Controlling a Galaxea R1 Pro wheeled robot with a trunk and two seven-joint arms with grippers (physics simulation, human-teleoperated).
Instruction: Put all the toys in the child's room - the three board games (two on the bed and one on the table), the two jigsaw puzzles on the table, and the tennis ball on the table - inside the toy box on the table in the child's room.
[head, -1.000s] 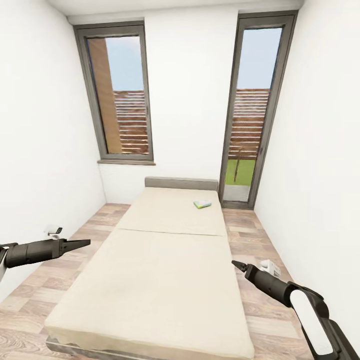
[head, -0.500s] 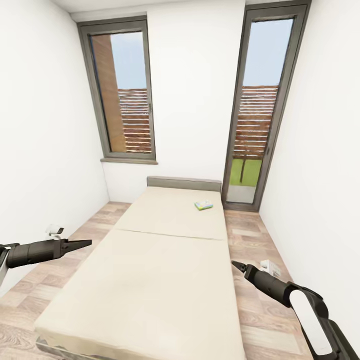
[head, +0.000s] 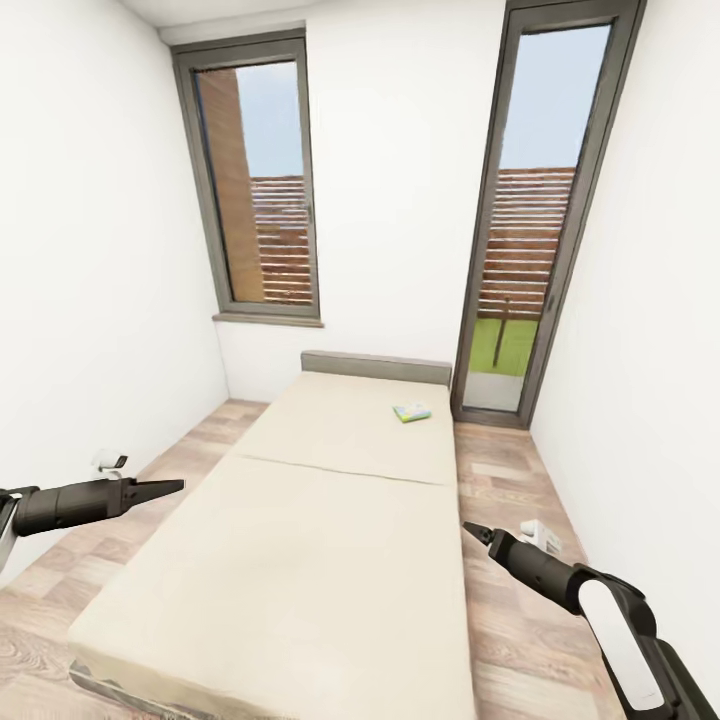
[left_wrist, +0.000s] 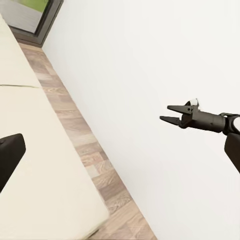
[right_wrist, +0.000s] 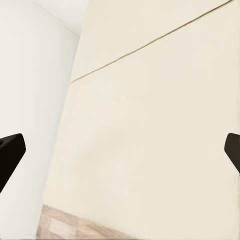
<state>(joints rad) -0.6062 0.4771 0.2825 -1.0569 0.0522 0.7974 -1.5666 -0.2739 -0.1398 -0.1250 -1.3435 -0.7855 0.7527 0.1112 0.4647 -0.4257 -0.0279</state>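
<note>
A board game, a small flat green, white and yellow box, lies on the bed near the grey headboard, towards the bed's right side. The beige mattress stretches from the headboard down to the near edge of the head view. My left gripper hovers open over the floor to the left of the bed. At the bed's right edge my right gripper hangs open with nothing between its fingers. The left wrist view looks across the mattress at the right gripper in front of the white wall.
Two tall dark-framed windows stand in the far wall behind the headboard. Strips of wood-plank floor run along both sides of the bed between white walls. A small white part is mounted on the right gripper, another on the left.
The whole head view has shifted: the camera has moved closer to the bed and turned a little left. Both arms keep the same pose in the picture.
</note>
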